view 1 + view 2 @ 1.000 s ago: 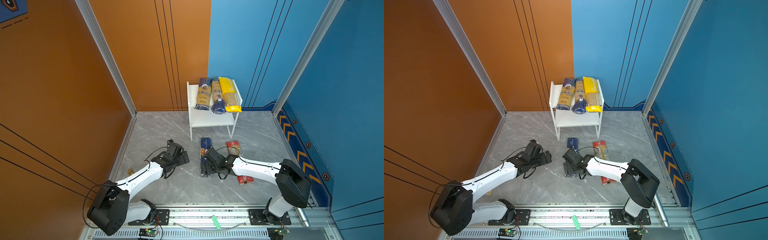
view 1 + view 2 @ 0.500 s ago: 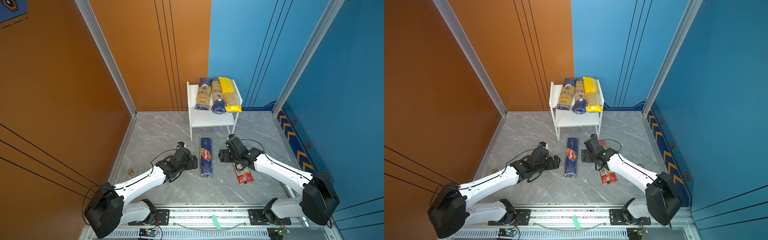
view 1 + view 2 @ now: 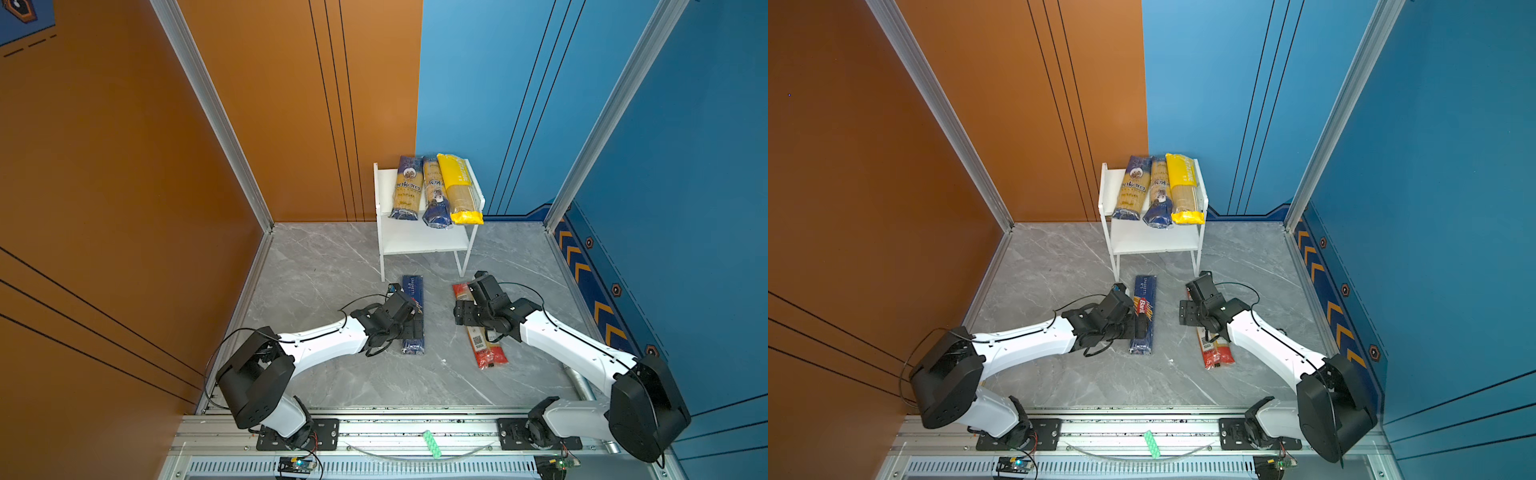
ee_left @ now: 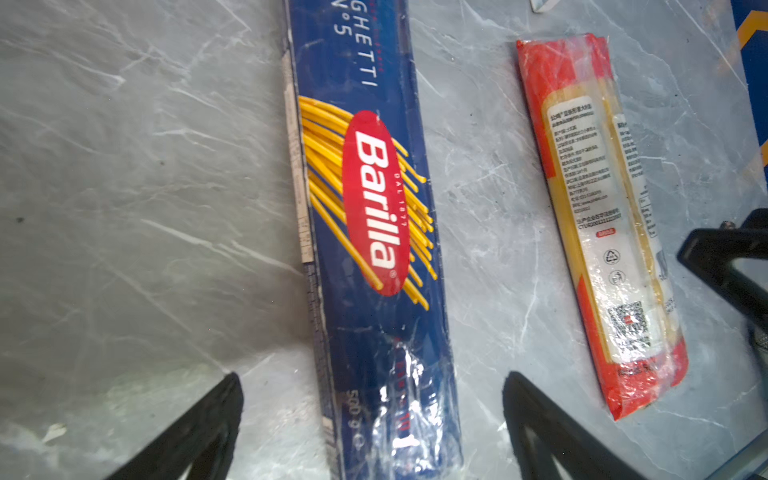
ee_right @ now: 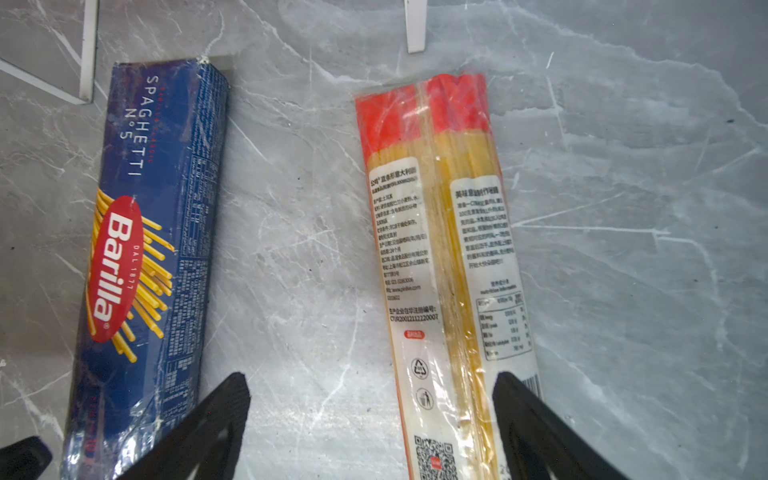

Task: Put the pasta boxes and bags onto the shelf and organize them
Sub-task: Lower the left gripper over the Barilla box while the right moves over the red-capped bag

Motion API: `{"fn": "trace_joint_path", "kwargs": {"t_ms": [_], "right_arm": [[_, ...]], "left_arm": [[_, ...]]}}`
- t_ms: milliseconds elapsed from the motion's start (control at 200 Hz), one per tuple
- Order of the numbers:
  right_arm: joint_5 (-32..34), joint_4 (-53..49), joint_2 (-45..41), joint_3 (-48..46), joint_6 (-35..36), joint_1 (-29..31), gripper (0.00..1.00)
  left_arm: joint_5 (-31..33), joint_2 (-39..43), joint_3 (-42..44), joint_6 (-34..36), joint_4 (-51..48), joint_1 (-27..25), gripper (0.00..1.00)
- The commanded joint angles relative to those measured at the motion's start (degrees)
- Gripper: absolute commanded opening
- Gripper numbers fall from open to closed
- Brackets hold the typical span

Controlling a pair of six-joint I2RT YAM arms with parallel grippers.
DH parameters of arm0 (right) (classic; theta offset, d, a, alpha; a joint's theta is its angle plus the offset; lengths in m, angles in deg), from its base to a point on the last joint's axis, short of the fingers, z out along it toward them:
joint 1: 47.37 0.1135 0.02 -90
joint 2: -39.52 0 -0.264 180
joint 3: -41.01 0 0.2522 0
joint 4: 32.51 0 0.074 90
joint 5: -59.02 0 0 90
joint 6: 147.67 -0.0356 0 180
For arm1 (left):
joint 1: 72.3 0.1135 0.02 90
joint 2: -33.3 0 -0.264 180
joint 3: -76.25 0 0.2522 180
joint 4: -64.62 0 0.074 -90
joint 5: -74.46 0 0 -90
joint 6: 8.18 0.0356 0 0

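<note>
The shelf (image 3: 415,241) (image 3: 1154,239) stands at the back of the grey floor. Its top board carries two navy "ankara" packs (image 3: 405,189) (image 3: 434,195) and a yellow pack (image 3: 459,187) side by side. The dark blue Barilla pack (image 3: 413,291) (image 4: 365,199) lies on the floor in front. My left gripper (image 3: 409,322) (image 4: 372,376) hovers open astride it, fingers (image 4: 208,428) on either side, not touching. The clear red-ended pack (image 3: 484,349) (image 5: 449,249) lies to its right. My right gripper (image 3: 464,314) (image 5: 370,376) stands open over that pack, which sits near one finger (image 5: 528,415).
Orange wall on the left, blue walls at the back and right. The shelf's thin legs (image 5: 415,25) stand just beyond the two floor packs. The lower shelf board is bare. An aluminium rail with a small green piece (image 3: 430,444) runs along the front.
My right gripper left the Barilla pack and swung right to the red-ended pack. My left gripper moved right until it stood over the Barilla pack. Both packs stay on the floor.
</note>
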Motion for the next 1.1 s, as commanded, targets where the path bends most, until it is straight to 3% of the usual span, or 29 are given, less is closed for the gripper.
{"fn": "trace_joint_path", "kwargs": {"t_ms": [0, 426, 791, 1092], "right_arm": [[-1.83, 0.90, -1.79, -1.98, 1.34, -1.45, 0.90], [-6.06, 4.01, -4.95, -7.36, 2.78, -6.11, 0.90], [-7.64, 5.58, -7.91, -11.43, 2.14, -7.17, 0.90], [-7.55, 5.67, -10.05, -13.71, 1.62, -7.54, 0.91]], "left_arm": [[-0.86, -2.80, -3.15, -0.64, -2.84, -1.13, 0.98], [2.35, -11.24, -10.49, -3.34, -10.05, -6.27, 0.98], [7.41, -12.57, -10.72, -6.53, -14.38, -7.85, 0.98], [7.76, -13.73, -10.34, -7.63, -14.97, -8.02, 0.98]]}}
